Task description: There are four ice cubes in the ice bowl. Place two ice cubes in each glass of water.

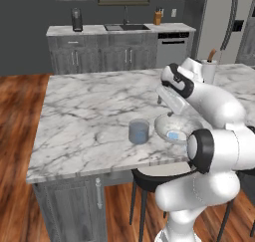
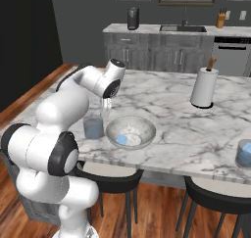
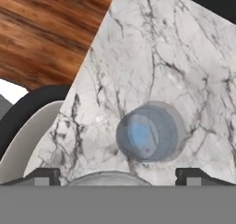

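Pincer [image 3: 118,174] spread wide, empty — above ice bowl's edge

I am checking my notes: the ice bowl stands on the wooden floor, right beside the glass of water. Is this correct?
Not the floor. In the right base view the ice bowl stands on the marble counter, right beside the glass of water.

Ice bowl [image 1: 167,124]: right part hidden behind arm in left base view; only top rim arc [image 3: 108,176] shows at bottom of hand view. Ice cube count in bowl too blurred to tell. Second glass [image 2: 244,154] cut by right edge, right base view. Fingers [image 3: 44,176]: tips barely visible, lower parts cut off. Gripper [image 2: 105,107] partly behind wrist.
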